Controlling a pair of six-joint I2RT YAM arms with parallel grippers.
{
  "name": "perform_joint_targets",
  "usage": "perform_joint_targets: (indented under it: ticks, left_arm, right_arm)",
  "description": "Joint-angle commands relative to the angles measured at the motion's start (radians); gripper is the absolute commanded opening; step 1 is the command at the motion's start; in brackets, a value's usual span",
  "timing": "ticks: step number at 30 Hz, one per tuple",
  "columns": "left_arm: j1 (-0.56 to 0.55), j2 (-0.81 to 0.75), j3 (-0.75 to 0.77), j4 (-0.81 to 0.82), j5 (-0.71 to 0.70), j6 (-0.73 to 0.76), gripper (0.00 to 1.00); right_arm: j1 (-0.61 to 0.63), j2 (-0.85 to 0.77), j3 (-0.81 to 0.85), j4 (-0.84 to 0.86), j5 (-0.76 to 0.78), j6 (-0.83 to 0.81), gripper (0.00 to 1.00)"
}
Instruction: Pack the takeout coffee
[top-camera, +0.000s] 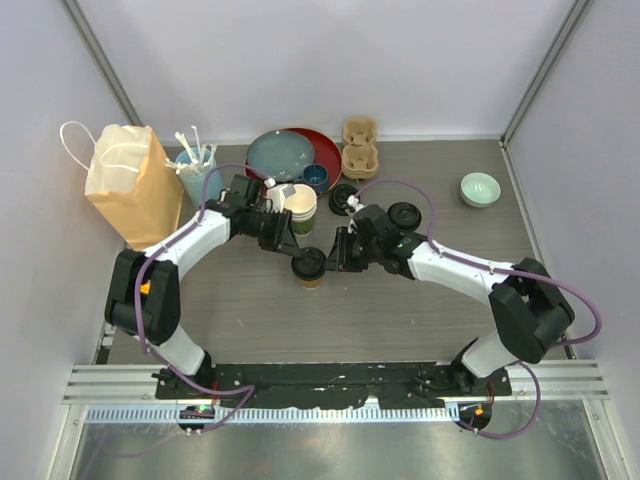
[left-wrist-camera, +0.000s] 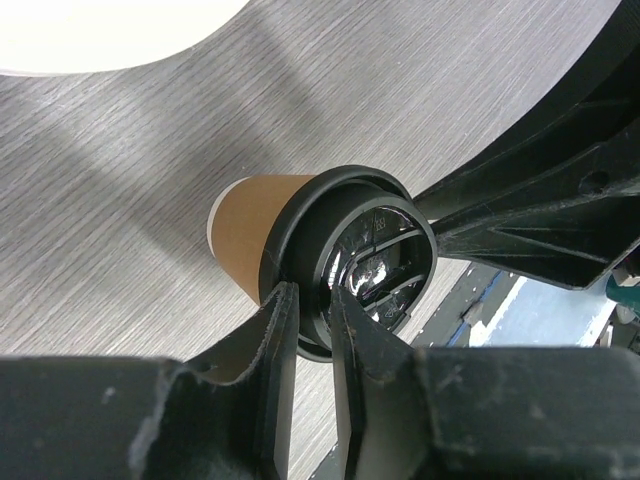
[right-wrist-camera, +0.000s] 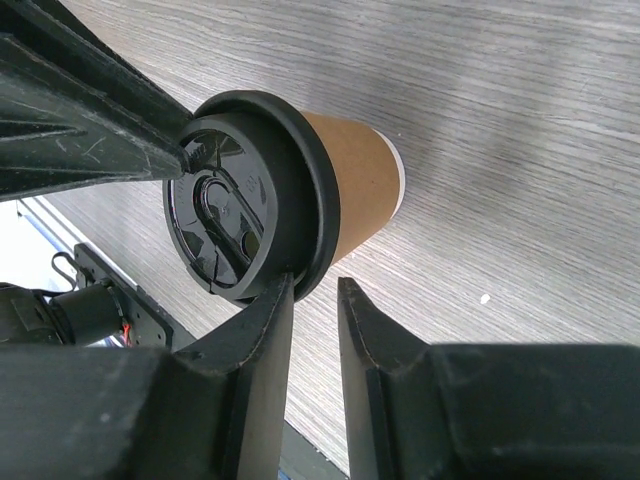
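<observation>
The brown cup (left-wrist-camera: 250, 238) stands on the grey table (top-camera: 400, 310) in the middle of the top view, between the two arms. A black lid (left-wrist-camera: 372, 262) sits on its mouth. In the left wrist view the cup and lid fill the middle of the frame, with the top of the lid turned toward the camera.

The left gripper (left-wrist-camera: 314, 305) reaches the cup from the upper left in the top view. Its two fingers (left-wrist-camera: 280, 345) are close together, and their tips press on the lid from above, with nothing nipped between them. One finger is on the rim and the other is on the lid's top.

The right gripper (right-wrist-camera: 315, 292) reaches in from the right side of the top view. Its own fingers (right-wrist-camera: 262, 350) are almost together, with only a thin gap. The lid's edge is at the mouth of that gap, and table shows further back. The tip of one finger touches the lower edge of the lid, and the other finger is just beside the cup's brown side.

The green cup (top-camera: 300, 208) stands just above the left gripper in the top view, with no lid, cream inside. A second black lid (top-camera: 343, 198) lies flat just right of it, and a third black lid (top-camera: 404, 214) lies further right. A brown paper bag (top-camera: 130, 190) with white handles stands at the far left
</observation>
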Motion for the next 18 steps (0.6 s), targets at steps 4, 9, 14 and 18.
perform_joint_targets:
  ticks: [4,9,14,18]
  left_arm:
    - [-0.014,0.042,-0.081,-0.070,-0.005,0.061,0.20]
    - [-0.006,0.069,-0.089,-0.093,-0.016,0.090,0.18]
    - [-0.002,0.076,-0.102,-0.105,-0.036,0.135,0.17]
    - [0.000,0.072,-0.119,-0.104,-0.045,0.149,0.16]
  right_arm:
    - [0.004,0.071,-0.088,0.053,0.021,0.017,0.20]
    - [0.002,0.074,-0.160,0.085,0.021,0.038,0.11]
    - [0.001,0.089,-0.198,0.102,0.039,0.037,0.08]
    - [0.001,0.116,-0.212,0.113,0.044,0.032,0.08]
